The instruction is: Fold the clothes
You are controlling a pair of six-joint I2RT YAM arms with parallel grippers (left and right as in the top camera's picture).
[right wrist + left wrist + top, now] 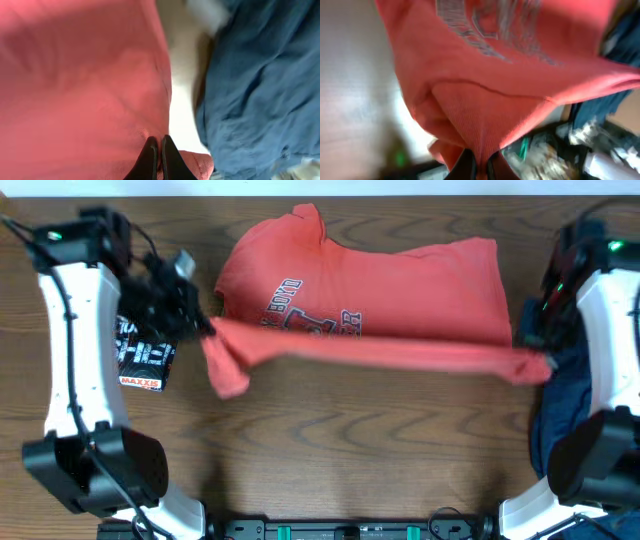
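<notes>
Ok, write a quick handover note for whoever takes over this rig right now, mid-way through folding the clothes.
Left gripper: shut on one end of the coral-red T-shirt edge.
Right gripper: shut on the other end.
The red shirt lies mid-table, with the held edge stretched between the grippers just below the lettering. The black printed shirt is under the left arm, and the navy shirt is bunched by the right arm.
Done: first fold started, not laid down.
Left: lay this fold, finish the red shirt, then the navy shirt.

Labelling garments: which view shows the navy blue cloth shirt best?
Right wrist: the navy blue cloth shirt fills its right half, creases clear. Overhead shows a strip behind the right arm; left wrist, a blurred sliver.
</notes>
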